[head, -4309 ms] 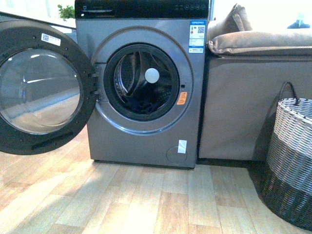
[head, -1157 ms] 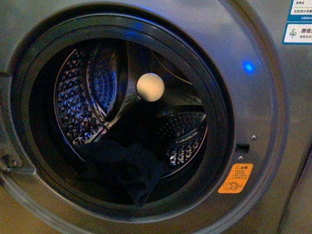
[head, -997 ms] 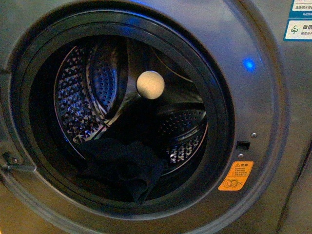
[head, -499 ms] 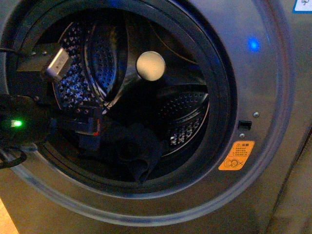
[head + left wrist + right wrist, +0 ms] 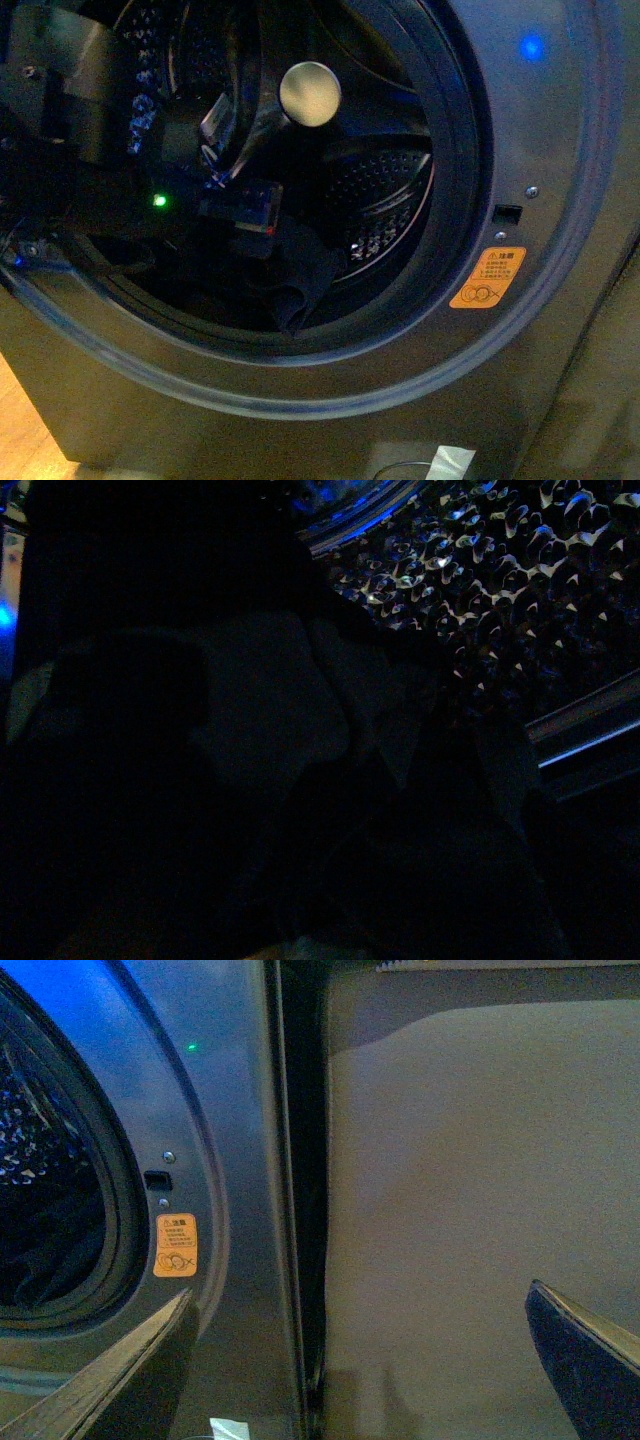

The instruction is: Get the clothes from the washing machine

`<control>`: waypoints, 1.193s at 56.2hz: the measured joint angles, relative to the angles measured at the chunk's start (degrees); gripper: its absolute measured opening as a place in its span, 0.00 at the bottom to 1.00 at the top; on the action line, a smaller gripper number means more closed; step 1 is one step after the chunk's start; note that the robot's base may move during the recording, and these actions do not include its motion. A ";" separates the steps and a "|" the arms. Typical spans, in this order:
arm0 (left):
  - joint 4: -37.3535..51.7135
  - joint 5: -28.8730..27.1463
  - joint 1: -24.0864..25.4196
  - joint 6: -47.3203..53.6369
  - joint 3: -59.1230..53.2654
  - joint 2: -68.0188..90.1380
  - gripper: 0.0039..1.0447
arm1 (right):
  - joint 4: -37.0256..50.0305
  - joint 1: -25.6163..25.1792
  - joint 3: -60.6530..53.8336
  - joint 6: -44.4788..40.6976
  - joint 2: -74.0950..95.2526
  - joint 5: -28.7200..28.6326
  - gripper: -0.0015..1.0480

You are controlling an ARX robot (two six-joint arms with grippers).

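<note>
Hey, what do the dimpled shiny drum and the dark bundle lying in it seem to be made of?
The perforated drum looks like polished steel: bright glints on its embossed, holed wall. The dark clothes bundle looks like soft matte fabric: it folds and droops without shine; the weave is too dim to tell.

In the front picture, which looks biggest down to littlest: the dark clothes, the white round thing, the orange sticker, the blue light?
1. dark clothes, though edges fade into shadow
2. white round thing and orange sticker: about alike
3. blue light
</note>
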 joint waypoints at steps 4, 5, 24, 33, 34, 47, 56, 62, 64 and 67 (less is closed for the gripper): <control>-1.22 0.00 -0.37 0.04 2.89 1.97 0.94 | 0.00 0.00 0.00 0.00 0.00 0.00 0.93; -1.73 0.04 -0.50 0.04 3.82 2.64 0.94 | 0.00 0.00 0.00 0.00 0.00 0.00 0.93; -9.84 -0.72 -1.01 1.51 17.70 14.03 0.94 | 0.00 0.00 0.00 0.00 0.00 0.00 0.93; -14.93 1.40 -1.09 -0.61 23.76 18.34 0.94 | 0.00 0.00 0.00 -0.02 0.00 0.00 0.93; -15.61 1.73 -1.14 -1.07 24.57 18.71 0.94 | 0.00 0.00 0.00 0.00 0.00 0.00 0.93; -24.46 -0.48 -2.19 -3.78 34.42 23.08 0.94 | 0.00 0.00 0.00 0.00 0.00 0.00 0.93; -31.12 -4.52 -2.71 -3.67 38.56 25.86 0.94 | 0.00 0.00 0.00 -0.02 0.00 0.00 0.93; -36.87 -8.68 -3.26 -1.84 41.03 27.21 0.94 | 0.00 0.00 0.00 0.00 0.00 0.00 0.93; -37.40 -10.64 -3.23 -0.96 41.33 27.50 0.94 | 0.00 0.00 0.00 0.00 0.00 0.00 0.93; -37.68 -12.20 -3.17 -0.24 41.81 27.85 0.94 | 0.00 0.00 0.00 0.00 0.00 0.00 0.93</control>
